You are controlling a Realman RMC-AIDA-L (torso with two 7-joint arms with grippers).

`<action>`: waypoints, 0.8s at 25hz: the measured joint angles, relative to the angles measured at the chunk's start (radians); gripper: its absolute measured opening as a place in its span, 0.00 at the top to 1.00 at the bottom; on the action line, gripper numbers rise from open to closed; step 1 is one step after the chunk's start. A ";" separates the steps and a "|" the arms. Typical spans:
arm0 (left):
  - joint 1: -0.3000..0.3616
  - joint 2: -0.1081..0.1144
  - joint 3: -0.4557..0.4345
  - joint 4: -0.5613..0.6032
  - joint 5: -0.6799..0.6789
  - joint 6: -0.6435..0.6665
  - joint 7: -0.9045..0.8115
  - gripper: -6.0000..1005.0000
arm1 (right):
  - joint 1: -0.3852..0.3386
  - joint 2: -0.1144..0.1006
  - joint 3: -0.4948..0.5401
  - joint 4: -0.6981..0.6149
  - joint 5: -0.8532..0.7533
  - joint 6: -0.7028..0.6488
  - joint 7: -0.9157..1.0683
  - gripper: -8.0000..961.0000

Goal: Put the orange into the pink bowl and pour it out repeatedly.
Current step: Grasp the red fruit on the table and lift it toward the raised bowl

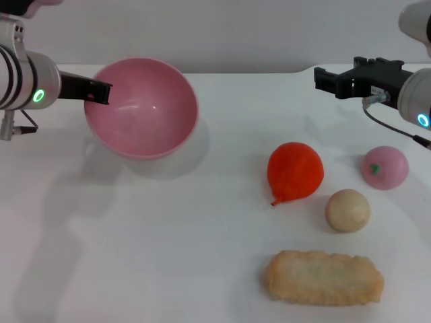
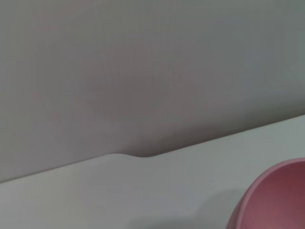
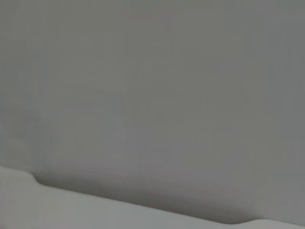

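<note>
- Breaded cutlet (image 1: 324, 277) lies nearest the camera, with a beige ball (image 1: 347, 210) beyond it.
- Left gripper (image 1: 100, 92) pinches the tilted pink bowl (image 1: 145, 111) at its rim.
- Right gripper (image 1: 322, 81) hovers beyond the orange (image 1: 295, 171); cannot tell its finger spacing.
- Pink ball (image 1: 385, 167) sits near the orange on the white table (image 1: 135, 235).

The pink bowl (image 1: 143, 108) is held above the far left of the table (image 1: 135, 249), tipped on its side with its opening facing forward, and the left gripper (image 1: 101, 91) is at its left rim. Well to its right lies the orange (image 1: 295, 171), with a small ball (image 1: 385, 167) to the orange's right, another ball (image 1: 347, 210) just in front between them, and a flat oblong piece (image 1: 324, 277) nearest the front edge. The right gripper (image 1: 323, 79) hangs above the far right side of the table, behind the orange and apart from it.
</note>
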 joint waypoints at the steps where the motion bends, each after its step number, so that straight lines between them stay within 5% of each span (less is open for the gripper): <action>1: 0.000 0.000 -0.001 0.001 0.000 0.000 0.001 0.95 | 0.002 0.001 0.004 -0.014 0.000 0.024 -0.005 0.29; 11: -0.001 0.001 -0.016 -0.006 0.000 -0.005 0.004 0.95 | 0.070 0.002 0.038 -0.085 -0.001 0.314 -0.045 0.29; 20: 0.006 -0.001 -0.015 -0.007 0.000 -0.005 0.005 0.95 | 0.086 0.007 0.046 -0.080 0.001 0.349 -0.040 0.29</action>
